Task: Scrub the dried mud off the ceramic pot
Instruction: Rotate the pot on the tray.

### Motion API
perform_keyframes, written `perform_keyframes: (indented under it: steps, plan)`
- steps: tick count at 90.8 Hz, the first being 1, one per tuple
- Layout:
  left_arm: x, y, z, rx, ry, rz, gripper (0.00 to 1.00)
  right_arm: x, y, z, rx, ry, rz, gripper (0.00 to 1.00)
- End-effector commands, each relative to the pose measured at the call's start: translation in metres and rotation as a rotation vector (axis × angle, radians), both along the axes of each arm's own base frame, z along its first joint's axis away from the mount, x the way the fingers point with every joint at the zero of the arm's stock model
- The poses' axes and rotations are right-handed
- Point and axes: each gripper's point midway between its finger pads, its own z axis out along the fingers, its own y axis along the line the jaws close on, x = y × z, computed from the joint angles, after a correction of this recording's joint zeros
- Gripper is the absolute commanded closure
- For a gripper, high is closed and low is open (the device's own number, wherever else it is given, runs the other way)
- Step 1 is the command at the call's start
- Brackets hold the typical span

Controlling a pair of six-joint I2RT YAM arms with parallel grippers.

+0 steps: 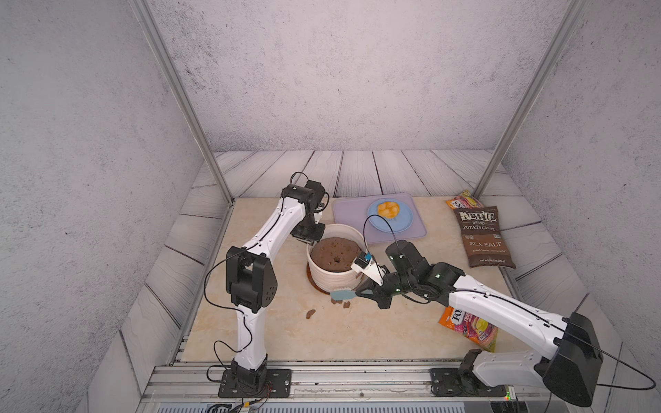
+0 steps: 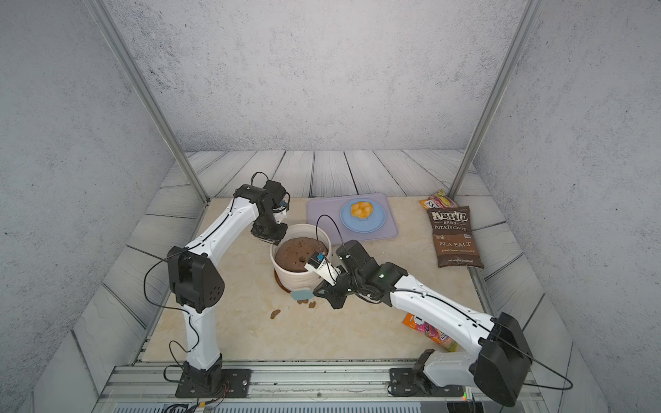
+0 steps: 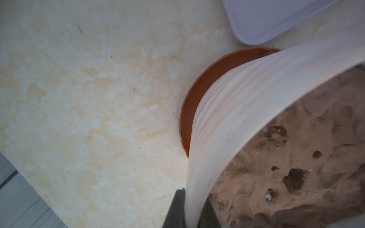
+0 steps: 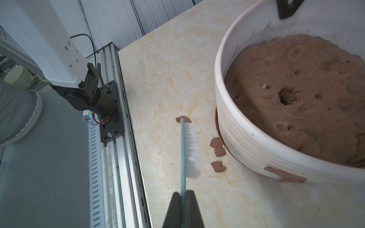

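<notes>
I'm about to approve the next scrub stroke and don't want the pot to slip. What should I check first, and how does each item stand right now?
1. Left gripper clamped on the ceramic pot rim: ok, jaws straddle the wall.
2. Right gripper shut on the brush handle: ok.
3. Bristles turned toward the pot: ok.
4. Bristles touching the pot wall: not ok, a gap lies between them.
5. Dried mud off the wall: not ok, a smear sits low on it; loose flakes lie beside the pot.
6. Pot seated flat in the saucer: cannot tell.
</notes>
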Motion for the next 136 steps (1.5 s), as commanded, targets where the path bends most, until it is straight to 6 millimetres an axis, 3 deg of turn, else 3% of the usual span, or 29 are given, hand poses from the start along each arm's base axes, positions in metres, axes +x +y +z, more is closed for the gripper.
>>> perform_keyframes:
  steps: [1, 15, 38, 67, 86, 119, 136]
  plan:
    - [0.012, 0.009, -0.021, 0.057, 0.02, -0.119, 1.0, -0.005, -0.003, 0.01, 0.028, 0.003, -0.004, 1.0]
    - [0.02, 0.01, -0.018, 0.068, 0.0, -0.122, 0.98, -0.006, -0.005, 0.009, 0.02, 0.008, -0.008, 1.0]
    - [0.016, 0.006, -0.011, 0.037, 0.0, -0.085, 0.89, -0.003, -0.003, 0.009, 0.019, 0.002, -0.015, 1.0]
    - [0.009, 0.019, 0.015, 0.053, -0.037, 0.062, 0.67, -0.002, -0.001, 0.006, 0.016, 0.0, -0.006, 1.0]
    - [-0.009, 0.014, 0.03, -0.035, -0.004, 0.268, 0.48, -0.001, -0.004, 0.004, 0.014, -0.011, -0.02, 1.0]
    - [-0.05, 0.01, 0.05, -0.078, -0.017, 0.71, 0.43, 0.002, -0.006, 0.004, 0.013, -0.026, -0.036, 1.0]
    - [-0.081, -0.009, 0.035, -0.121, 0.099, 0.873, 0.42, 0.003, -0.007, 0.007, 0.018, -0.037, -0.046, 1.0]
